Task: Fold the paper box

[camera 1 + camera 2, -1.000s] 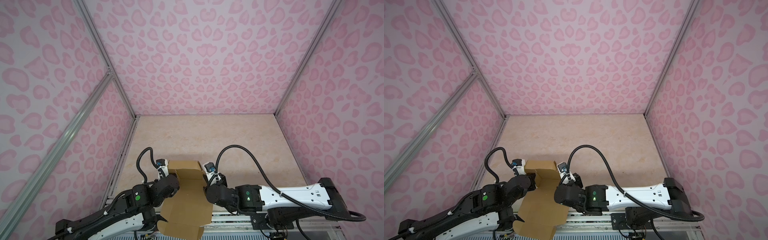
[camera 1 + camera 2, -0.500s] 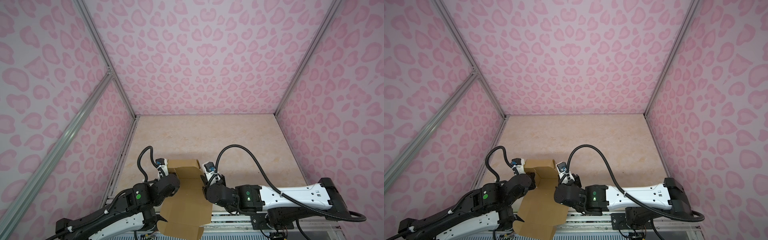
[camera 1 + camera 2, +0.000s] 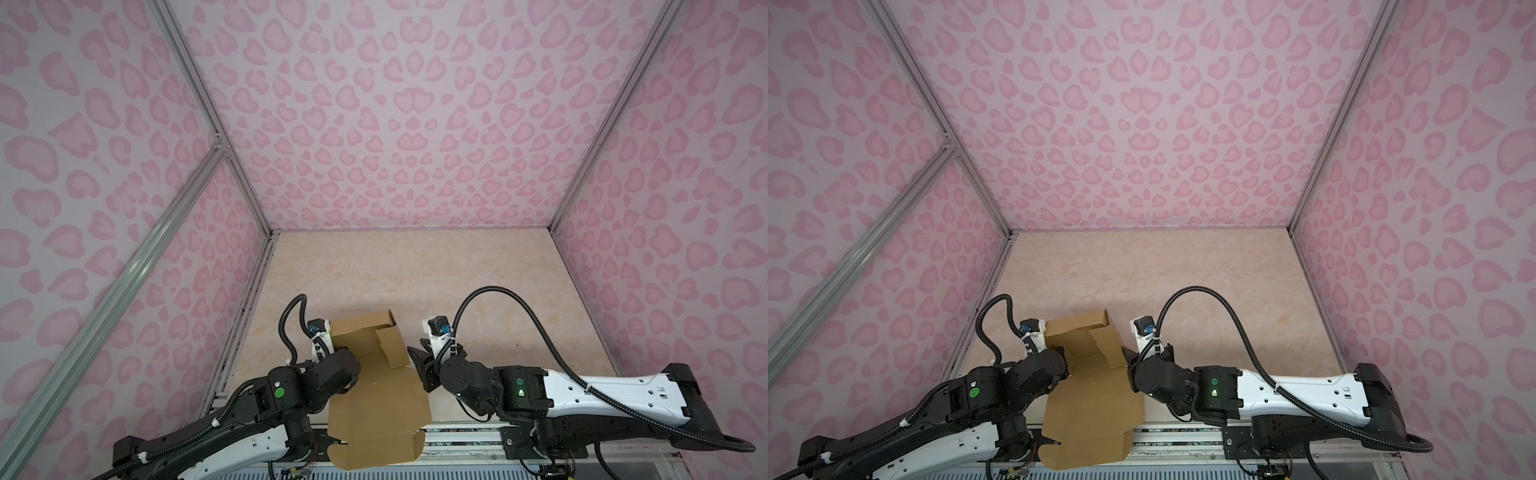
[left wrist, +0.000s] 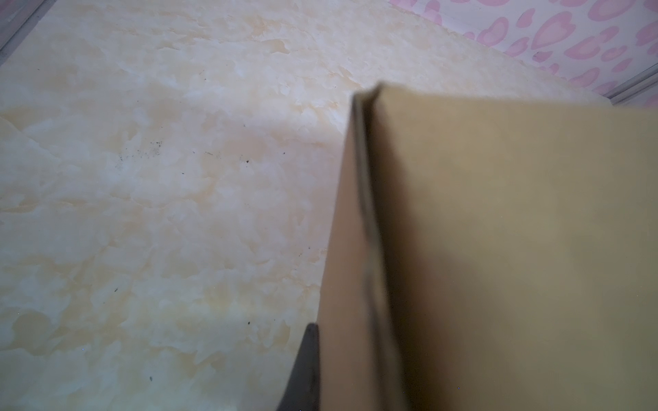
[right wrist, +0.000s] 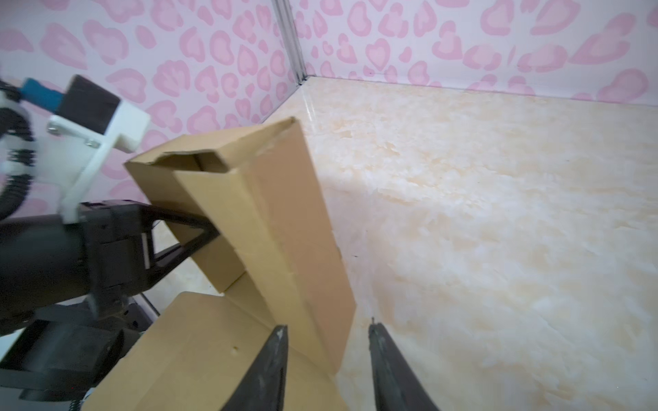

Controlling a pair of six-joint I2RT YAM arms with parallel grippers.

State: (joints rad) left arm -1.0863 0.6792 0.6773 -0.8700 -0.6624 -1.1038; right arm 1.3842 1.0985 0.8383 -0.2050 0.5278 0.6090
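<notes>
One paper box (image 3: 376,399) lies between left end effector (image 5: 210,231) and right end effector (image 5: 327,359).

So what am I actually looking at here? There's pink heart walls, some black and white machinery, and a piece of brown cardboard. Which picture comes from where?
You are looking at two robot arms on a table, inside a booth with pink patterned walls. Two pictures come from a camera overhead, side by side and nearly the same. The other two come from small cameras on each arm's wrist.

Each arm ends in a two-fingered claw, called a gripper. The brown piece is the paper box, half folded. It lies on the marbled table, with its near end hanging over the edge by the arms.

The left gripper is shut on one raised wall of the box. The right gripper is open and holds nothing; in its own wrist view the folded wall's corner sits between its fingers.
</notes>
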